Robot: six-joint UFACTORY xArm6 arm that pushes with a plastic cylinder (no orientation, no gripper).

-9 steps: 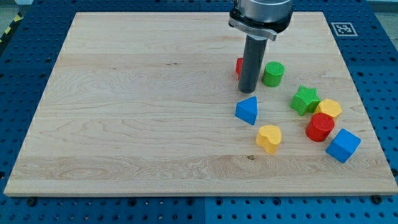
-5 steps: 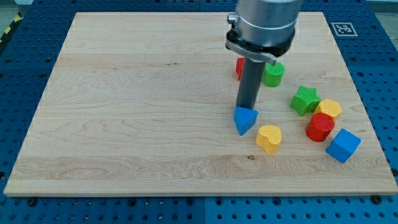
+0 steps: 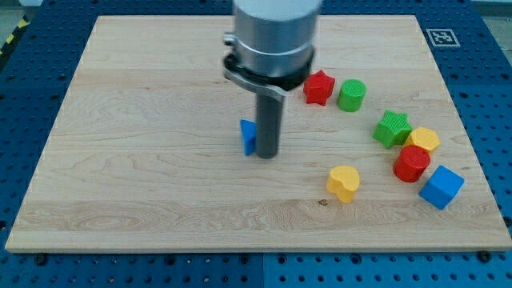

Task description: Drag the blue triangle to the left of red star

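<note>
The blue triangle point(image 3: 248, 136) lies near the middle of the wooden board, mostly hidden behind my rod. My tip point(image 3: 266, 155) rests on the board against the triangle's right side. The red star point(image 3: 318, 86) sits toward the view's top right, well to the right of and above the triangle.
A green cylinder point(image 3: 351, 94) stands just right of the red star. A green star point(image 3: 393, 128), yellow hexagon point(image 3: 423, 140), red cylinder point(image 3: 411, 163) and blue cube point(image 3: 441, 187) cluster at the right. A yellow heart point(image 3: 344, 182) lies below centre right.
My tip has swept left and pushed the blue triangle left, from beside the yellow heart toward the board's middle. The red star is now uncovered. The yellow heart shifted slightly.
</note>
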